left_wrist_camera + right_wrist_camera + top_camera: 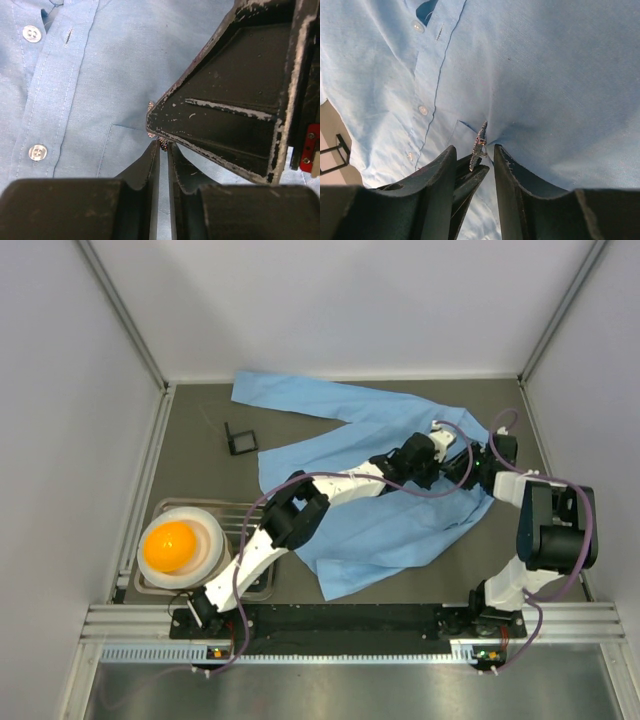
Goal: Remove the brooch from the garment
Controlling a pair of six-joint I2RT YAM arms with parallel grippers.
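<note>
The light blue shirt (380,520) lies spread on the table, with its button placket in the left wrist view (55,95) and the right wrist view (432,85). The tiny glinting brooch (480,142) stands on edge at the chest pocket's top edge and puckers the cloth. My left gripper (163,148) is shut on the brooch (162,145) with its fingertips. My right gripper (474,148) is open, its fingers straddling the brooch and the left fingertips (470,175). In the top view both grippers, left (437,452) and right (458,462), meet over the shirt's right part and hide the brooch.
A small black square holder (240,438) lies on the table left of the shirt. A wire tray (165,585) at the front left holds a white bowl with an orange ball (168,545). White walls enclose the table on three sides.
</note>
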